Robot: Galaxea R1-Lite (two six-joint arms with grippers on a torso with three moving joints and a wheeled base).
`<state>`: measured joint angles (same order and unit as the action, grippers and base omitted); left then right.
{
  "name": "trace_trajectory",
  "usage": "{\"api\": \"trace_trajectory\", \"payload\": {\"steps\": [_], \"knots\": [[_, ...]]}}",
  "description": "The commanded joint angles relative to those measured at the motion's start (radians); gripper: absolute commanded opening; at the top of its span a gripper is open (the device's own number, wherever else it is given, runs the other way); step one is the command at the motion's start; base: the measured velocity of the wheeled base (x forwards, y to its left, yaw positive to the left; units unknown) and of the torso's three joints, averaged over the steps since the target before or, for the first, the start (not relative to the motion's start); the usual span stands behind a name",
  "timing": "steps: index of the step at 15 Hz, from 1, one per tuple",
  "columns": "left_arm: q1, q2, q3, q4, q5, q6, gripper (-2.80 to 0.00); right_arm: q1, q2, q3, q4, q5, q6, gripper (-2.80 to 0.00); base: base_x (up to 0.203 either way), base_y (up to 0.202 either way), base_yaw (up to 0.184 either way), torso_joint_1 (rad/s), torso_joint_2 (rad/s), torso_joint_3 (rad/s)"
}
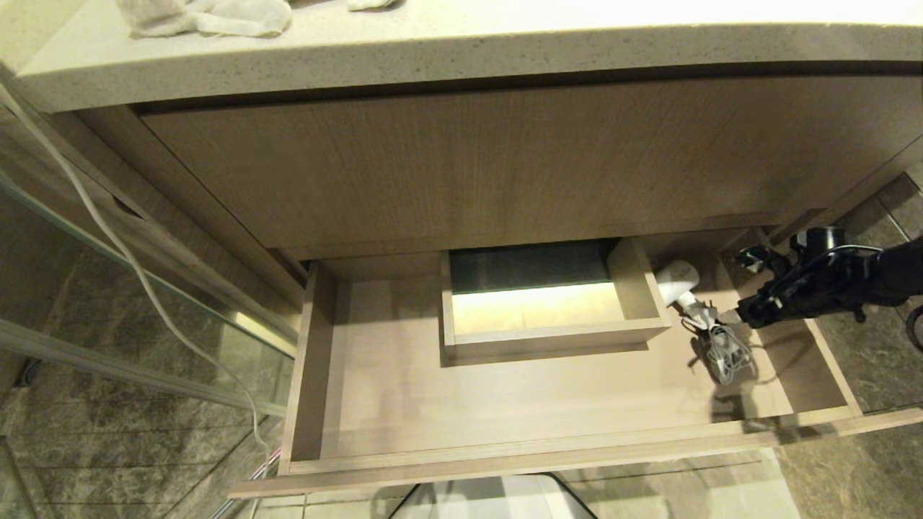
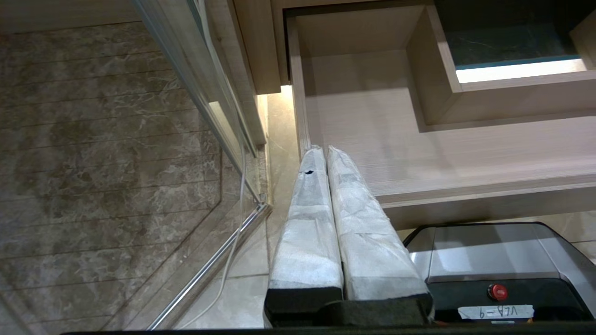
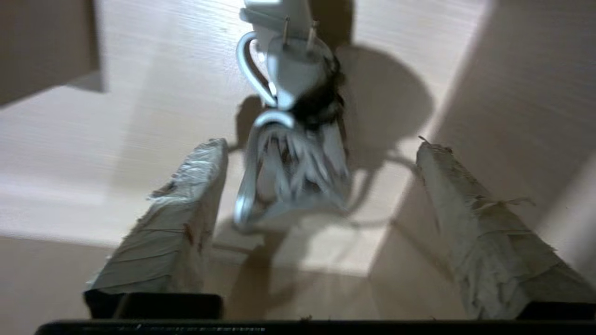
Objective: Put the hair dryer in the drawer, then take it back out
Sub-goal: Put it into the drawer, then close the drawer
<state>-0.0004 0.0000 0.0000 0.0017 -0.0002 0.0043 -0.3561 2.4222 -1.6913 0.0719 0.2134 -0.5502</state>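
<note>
The drawer [image 1: 404,404] stands pulled out below the vanity. The white hair dryer [image 1: 678,281] lies on the drawer floor, right of the boxed cut-out [image 1: 555,333], with its pale bundled cord [image 1: 725,347] trailing toward the front. My right gripper [image 1: 737,316] reaches into the drawer's right end, just beside the cord. In the right wrist view this gripper [image 3: 321,146] is open; the cord bundle [image 3: 293,172] and plug [image 3: 293,70] lie ahead between the spread fingers, touching neither. My left gripper [image 2: 323,151] is shut and empty, off the drawer's [image 2: 419,153] left front corner.
A tall wood-grain front panel [image 1: 469,158] overhangs the drawer's back, under a stone countertop [image 1: 461,54] with a white cloth [image 1: 209,18]. A glass partition [image 1: 144,288] and a white cable [image 1: 108,238] are at the left. My base [image 2: 489,251] sits below the drawer front.
</note>
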Motion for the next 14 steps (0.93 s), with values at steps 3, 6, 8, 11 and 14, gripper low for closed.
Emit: {"api": "trace_trajectory", "payload": {"steps": [3,6,8,11,14], "knots": [[0.000,0.000,0.000,0.000,0.000,0.000,-2.80,-0.036,-0.309,0.175,0.160,0.002,0.026,-2.80,0.000,0.000,0.000,0.000,0.00,0.000],[0.000,0.000,0.002,0.000,0.000,0.000,-2.80,-0.042,-0.476,0.277,0.337,-0.003,0.035,-2.80,0.000,0.000,0.000,0.000,0.00,0.000],[0.000,0.000,0.000,0.000,0.000,0.000,-2.80,-0.043,-0.500,0.306,0.386,-0.003,0.035,-2.80,0.000,0.000,0.000,0.000,0.00,0.000],[0.000,0.000,0.000,0.000,0.000,0.000,-2.80,-0.043,-0.624,0.571,0.442,-0.023,0.030,-2.80,0.000,0.000,0.000,0.000,0.00,0.000],[0.000,0.000,0.001,0.000,0.000,0.000,-2.80,-0.042,-0.701,0.837,0.479,-0.084,0.026,-2.80,0.000,0.000,0.000,0.000,0.00,0.000]]}}
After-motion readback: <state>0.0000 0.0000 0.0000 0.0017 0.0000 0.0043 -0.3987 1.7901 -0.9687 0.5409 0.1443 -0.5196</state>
